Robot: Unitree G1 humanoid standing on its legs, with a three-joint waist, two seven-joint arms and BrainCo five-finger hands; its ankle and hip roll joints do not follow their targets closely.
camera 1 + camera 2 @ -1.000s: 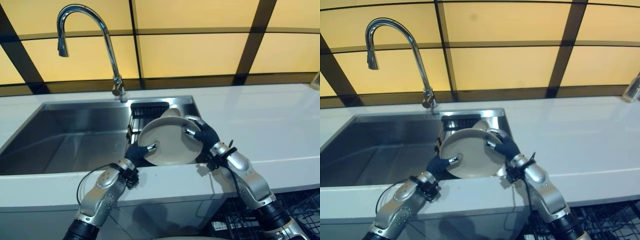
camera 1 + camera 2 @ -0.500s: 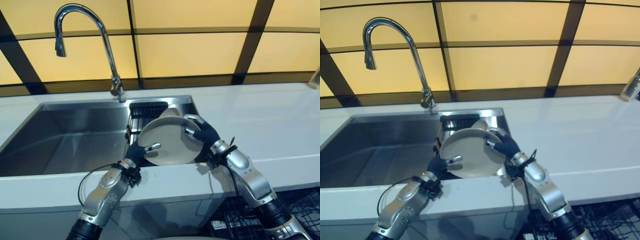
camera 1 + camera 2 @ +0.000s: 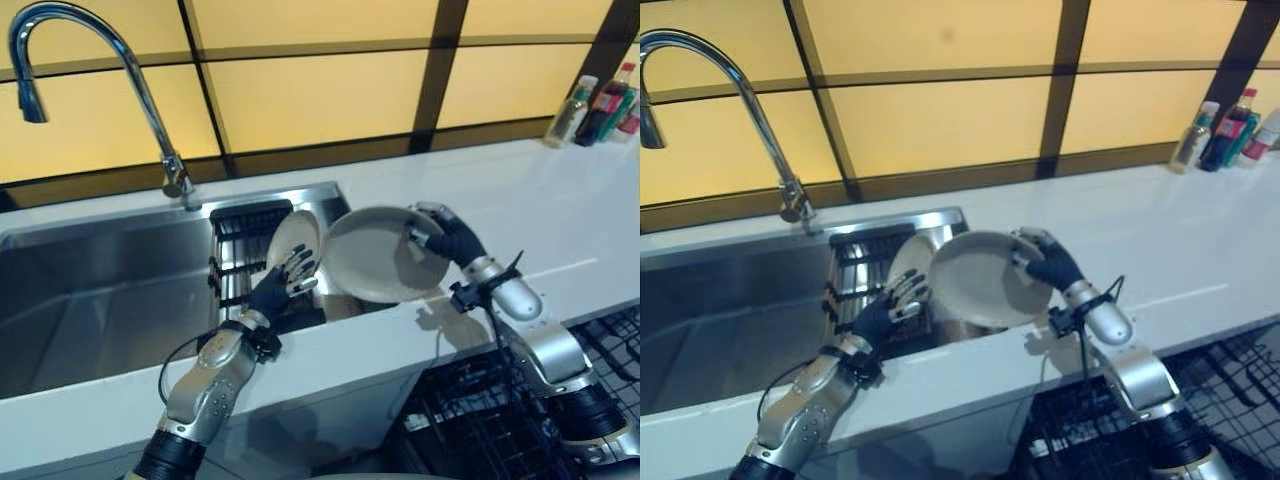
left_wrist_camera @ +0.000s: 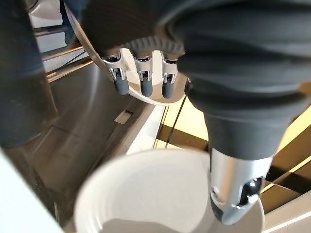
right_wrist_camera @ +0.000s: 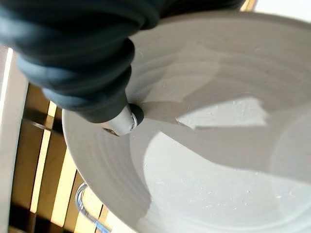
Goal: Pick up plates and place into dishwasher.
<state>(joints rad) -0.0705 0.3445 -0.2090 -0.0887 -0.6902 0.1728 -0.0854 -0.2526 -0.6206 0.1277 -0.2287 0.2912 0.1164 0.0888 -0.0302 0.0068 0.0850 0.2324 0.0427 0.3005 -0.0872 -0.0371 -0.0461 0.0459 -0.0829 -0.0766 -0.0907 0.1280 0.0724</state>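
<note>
- I find the round cream ceramic plate (image 3: 380, 254) now carried by my right hand (image 3: 447, 237) alone. A second ago both hands held it over the sink's right end.
- The right hand's fingers are curled over the plate's rim at its 2 o'clock edge, with the thumb pressed on the plate's face in the right wrist view. I judge that a firm pinch on the rim.
- The plate is tilted, face toward me. It hangs over the front lip of the white stone counter (image 3: 560, 230), at the right end of the stainless steel sink (image 3: 90, 290).
- My left hand (image 3: 285, 285) has let go. Its fingers are spread and straight, holding nothing, just at 9 o'clock of the carried plate.
- The left hand hovers in front of a second cream plate (image 3: 293, 240), which stands on edge in the black wire dish rack (image 3: 235, 260) inside the sink. I cannot tell whether the fingertips touch it.
- The whole view has swung to the right since half a second ago, so the camera has moved. The curved chrome tap (image 3: 110, 80) now sits at 10 o'clock of the frame.
- The black wire dishwasher rack (image 3: 480, 420) shows at 5 o'clock, below the counter edge.
- Judgement: the handover to one hand is complete and the carry toward the dishwasher has begun. One plate remains in the sink rack.
- Risk: a one-sided rim grip on a tilted plate may slip while it is lowered.
</note>
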